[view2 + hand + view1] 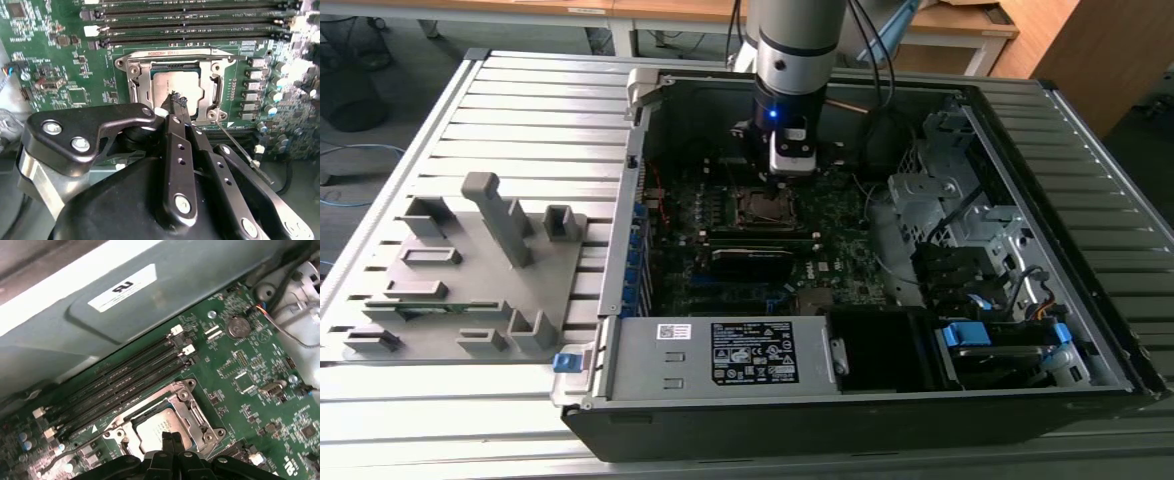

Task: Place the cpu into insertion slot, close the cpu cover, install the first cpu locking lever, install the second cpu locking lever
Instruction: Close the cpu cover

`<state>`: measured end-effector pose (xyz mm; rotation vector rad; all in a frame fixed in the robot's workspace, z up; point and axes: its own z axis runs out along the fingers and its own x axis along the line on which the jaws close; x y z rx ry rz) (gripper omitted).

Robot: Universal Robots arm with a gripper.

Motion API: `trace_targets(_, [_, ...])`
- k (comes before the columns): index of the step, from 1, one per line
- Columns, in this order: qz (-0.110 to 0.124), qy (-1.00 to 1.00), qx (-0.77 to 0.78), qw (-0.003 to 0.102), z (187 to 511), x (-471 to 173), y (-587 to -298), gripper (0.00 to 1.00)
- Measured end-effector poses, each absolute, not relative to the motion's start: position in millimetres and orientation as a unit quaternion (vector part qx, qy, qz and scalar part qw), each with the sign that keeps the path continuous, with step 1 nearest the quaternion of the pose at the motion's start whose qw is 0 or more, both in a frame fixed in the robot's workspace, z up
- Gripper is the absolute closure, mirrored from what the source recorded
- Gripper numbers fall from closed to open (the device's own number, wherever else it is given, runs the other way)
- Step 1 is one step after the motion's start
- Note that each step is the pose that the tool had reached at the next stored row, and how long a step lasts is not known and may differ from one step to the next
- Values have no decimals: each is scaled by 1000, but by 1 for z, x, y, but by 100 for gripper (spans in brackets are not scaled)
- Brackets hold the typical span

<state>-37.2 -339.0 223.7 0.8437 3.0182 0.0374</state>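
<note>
The cpu (170, 82) lies flat in the insertion slot (761, 205), grey metal top up. The silver cpu cover (214, 85) lies down around it, framing the chip through its window. One thin locking lever (235, 142) stands out from the socket corner, past the fingers. Another lever (200, 54) runs along the socket edge beside the memory slots. My gripper (177, 101) hovers just above the cpu's near edge, its black fingers pressed together with nothing between them. The first wrist view shows the cpu (152, 427) and cover (192, 415) right ahead of the fingertips (165, 438). In the exterior view the gripper (790, 170) hangs over the socket.
Long black memory slots (190, 30) run beside the socket. A black card (754, 262) and the labelled power supply box (720, 355) lie nearer the case front. Drive cages and cables (974, 220) fill the exterior view's right. A grey fixture tray (467, 270) sits outside the case.
</note>
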Motion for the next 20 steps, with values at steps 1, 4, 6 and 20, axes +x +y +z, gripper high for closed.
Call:
trace_targets(1, [12, 965, 261, 4, 224, -37, -339, 89])
trace_targets(4, [12, 972, 234, 3, 223, -37, -339, 89])
trace_targets(6, [12, 976, 217, 3, 223, -37, -339, 89])
trace_targets(20, [12, 996, 91, 2, 221, -37, -339, 89])
